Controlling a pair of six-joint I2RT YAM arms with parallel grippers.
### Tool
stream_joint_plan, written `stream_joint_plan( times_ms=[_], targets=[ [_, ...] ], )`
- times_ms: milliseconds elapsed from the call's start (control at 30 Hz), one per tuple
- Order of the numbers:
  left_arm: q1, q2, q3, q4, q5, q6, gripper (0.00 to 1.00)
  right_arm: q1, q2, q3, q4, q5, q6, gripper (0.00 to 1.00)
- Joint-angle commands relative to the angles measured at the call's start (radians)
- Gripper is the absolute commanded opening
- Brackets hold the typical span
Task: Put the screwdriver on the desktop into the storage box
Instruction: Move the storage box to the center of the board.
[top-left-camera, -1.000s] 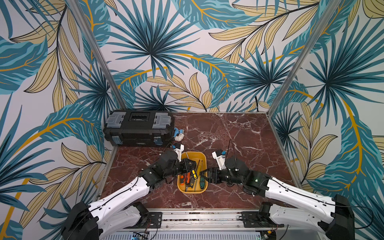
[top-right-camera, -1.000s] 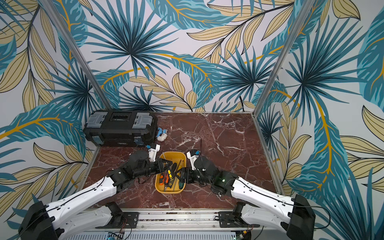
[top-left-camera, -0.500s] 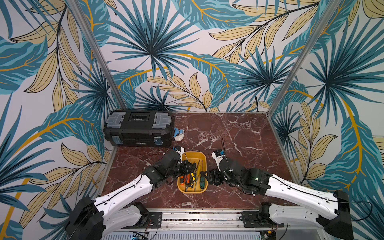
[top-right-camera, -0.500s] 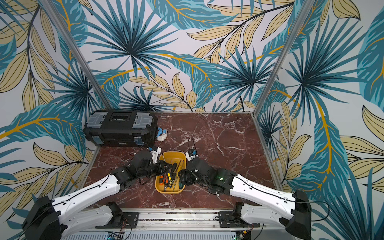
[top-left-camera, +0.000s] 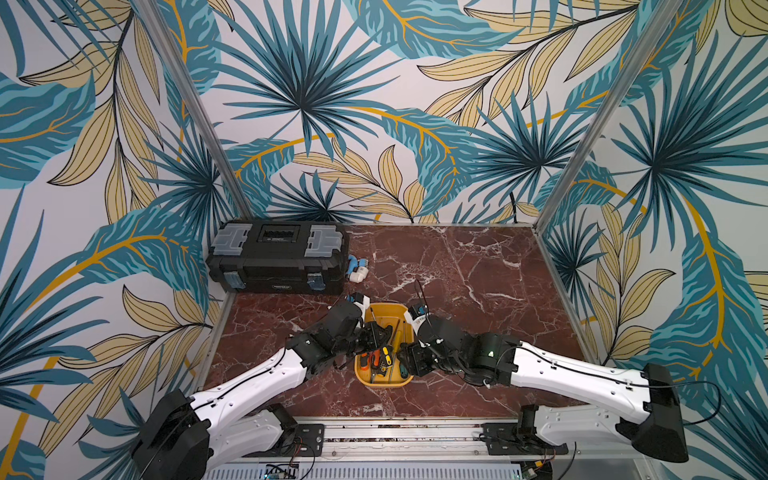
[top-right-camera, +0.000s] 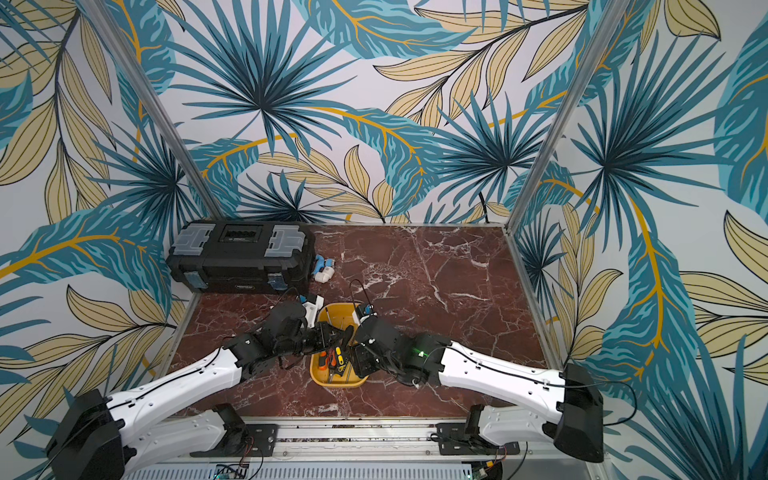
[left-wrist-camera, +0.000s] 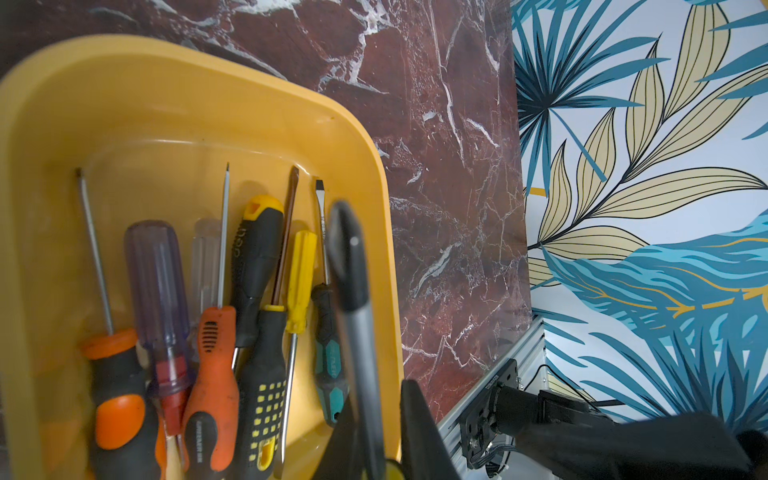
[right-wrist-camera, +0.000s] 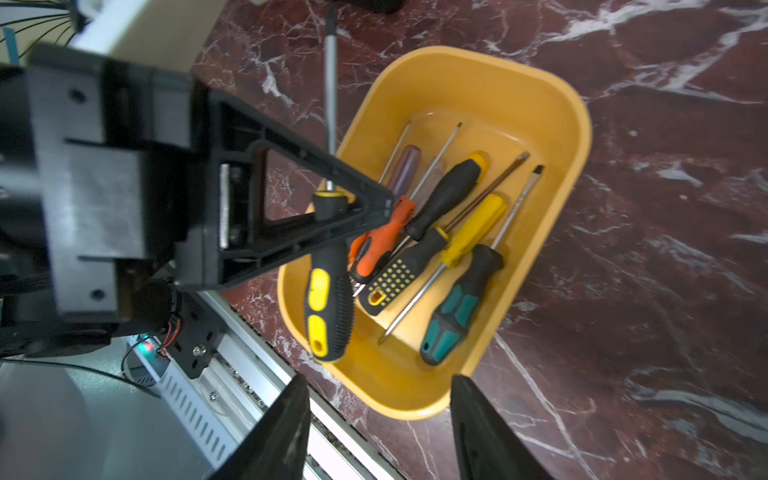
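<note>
The desktop looks like polished marble, smooth and glossy, and the storage box is of smooth yellow plastic with a soft shine on its walls. The screwdriver has a bright, smooth metal shaft and a matt black handle, finely ribbed like rubber, with smooth yellow inserts, while the purple-handled screwdriver has a clear, glossy plastic grip. The toolbox is of matt black plastic with grey plastic latches, and the rail is of dull silver metal.
</note>
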Motion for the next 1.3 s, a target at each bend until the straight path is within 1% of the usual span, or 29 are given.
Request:
stream_joint_plan(
  times_ms=[0, 200, 267, 433, 500, 533, 600, 633, 667, 700, 767, 867, 1033, 1133, 1267],
  targets=[
    [0.002, -0.023, 0.037, 0.001, 0.013, 0.003, 0.00, 0.032, 0.068, 0.020, 0.071, -0.060, -0.011, 0.57],
    [0.003, -0.029, 0.038, 0.002, 0.024, 0.003, 0.00, 0.053, 0.172, 0.047, 0.095, -0.006, 0.011, 0.47],
    [0.004, -0.032, 0.029, 0.012, 0.027, 0.000, 0.00, 0.057, 0.192, 0.054, 0.099, 0.013, 0.015, 0.41],
    [0.011, -0.046, 0.008, 0.025, 0.031, -0.004, 0.00, 0.055, 0.223, 0.058, 0.086, 0.089, 0.050, 0.17],
    [0.019, -0.052, -0.015, 0.065, 0.040, -0.019, 0.00, 0.054, 0.226, 0.050, 0.078, 0.110, 0.074, 0.04],
    [0.025, -0.052, -0.022, 0.073, 0.044, -0.020, 0.08, 0.054, 0.221, 0.041, 0.077, 0.118, 0.089, 0.00],
    [0.033, -0.053, -0.023, 0.052, 0.023, -0.010, 0.48, 0.054, 0.203, 0.015, 0.077, 0.125, 0.134, 0.00],
    [0.034, -0.055, -0.023, 0.033, 0.004, 0.003, 0.60, 0.054, 0.192, 0.000, 0.078, 0.131, 0.155, 0.00],
    [0.034, -0.057, -0.024, 0.013, -0.023, 0.013, 0.68, 0.054, 0.181, -0.016, 0.077, 0.137, 0.177, 0.00],
    [0.033, -0.060, -0.028, 0.005, -0.037, 0.018, 0.72, 0.054, 0.168, -0.034, 0.077, 0.145, 0.197, 0.00],
    [0.036, -0.064, -0.031, -0.002, -0.052, 0.035, 0.77, 0.054, 0.141, -0.066, 0.073, 0.156, 0.233, 0.00],
    [0.036, -0.087, -0.010, -0.052, -0.095, 0.069, 0.78, 0.052, 0.102, -0.097, 0.065, 0.160, 0.276, 0.00],
    [0.036, -0.160, 0.010, -0.144, -0.180, 0.109, 0.85, 0.035, 0.101, -0.088, 0.018, 0.149, 0.327, 0.00],
    [0.036, -0.215, 0.010, -0.193, -0.222, 0.123, 0.85, 0.018, 0.120, -0.084, 0.016, 0.137, 0.341, 0.00],
    [0.036, -0.270, -0.016, -0.201, -0.249, 0.121, 0.85, 0.010, 0.150, -0.067, 0.029, 0.102, 0.335, 0.00]
  ],
)
